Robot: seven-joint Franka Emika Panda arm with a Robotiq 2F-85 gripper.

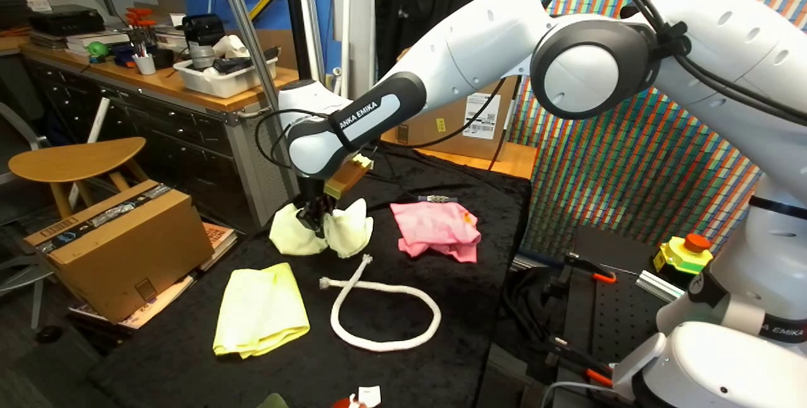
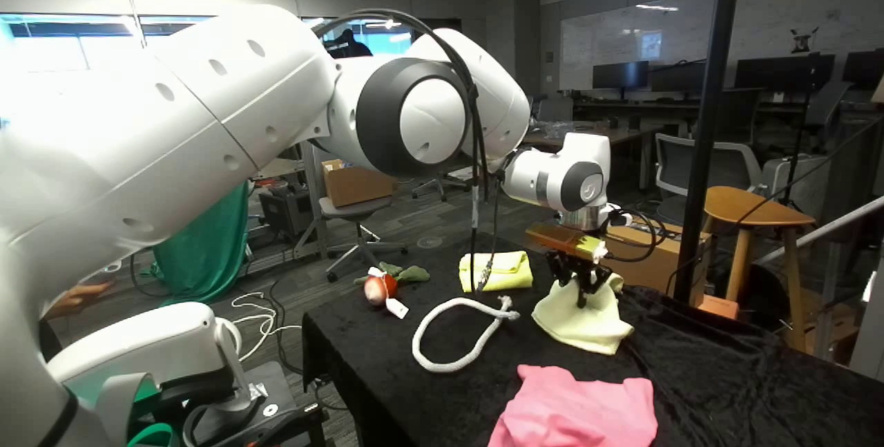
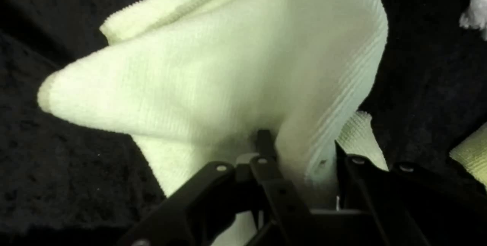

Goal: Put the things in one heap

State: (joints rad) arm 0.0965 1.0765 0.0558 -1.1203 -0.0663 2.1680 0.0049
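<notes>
My gripper [image 1: 319,222] points down into a pale yellow cloth [image 1: 352,230] at the far part of the black table. In the wrist view the fingers [image 3: 300,143] are part-way together with a bunched fold of the pale cloth [image 3: 236,75] filling the gap. The cloth still rests on the table in an exterior view [image 2: 587,326]. A folded bright yellow cloth [image 1: 261,310], a looped white rope [image 1: 384,346] and a crumpled pink cloth [image 1: 435,228] lie apart around it. A red tagged object [image 2: 380,288] with green pieces [image 2: 412,273] lies near the table edge.
The table [image 2: 387,350] is covered in black velvet. A metal post [image 1: 249,36] stands by its far corner. A cardboard box [image 1: 132,256] sits beside it on the floor. A cable with a metal connector [image 2: 485,273] hangs down in an exterior view.
</notes>
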